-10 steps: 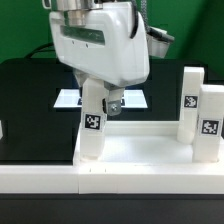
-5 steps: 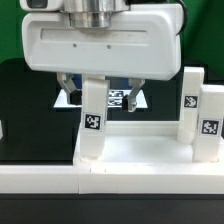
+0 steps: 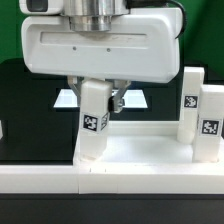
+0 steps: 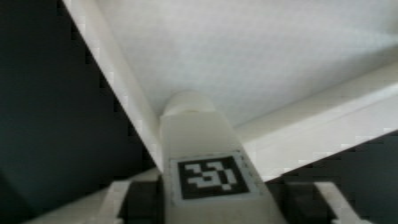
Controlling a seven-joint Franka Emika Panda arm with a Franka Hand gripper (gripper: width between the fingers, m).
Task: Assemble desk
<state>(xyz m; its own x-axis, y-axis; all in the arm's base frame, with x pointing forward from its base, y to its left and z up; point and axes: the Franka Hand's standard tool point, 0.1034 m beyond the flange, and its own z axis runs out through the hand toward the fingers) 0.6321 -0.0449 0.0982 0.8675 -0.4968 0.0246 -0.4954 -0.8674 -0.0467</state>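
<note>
The desk's white tray-like tabletop (image 3: 140, 152) lies at the exterior view's lower right. One white block leg (image 3: 93, 122) with a square marker stands in its near corner on that view's left, slightly tilted. My gripper (image 3: 94, 100) hangs straight over this leg, with a finger (image 3: 116, 100) pressed against each side of its upper part. The wrist view looks down the same leg (image 4: 210, 150) between my fingers (image 4: 135, 203), with my gripper (image 4: 217, 203) shut on it over the tabletop (image 4: 267, 50).
Two more marked white legs (image 3: 190, 100) (image 3: 210, 126) stand at the tabletop's edge on the exterior view's right. The marker board (image 3: 134, 97) lies on the black table behind my hand. A long white rail (image 3: 40, 180) runs along the front.
My hand swung square over the leg a second ago. Since half a second ago the fingers have closed in from wide open onto the leg, which now leans a little.
</note>
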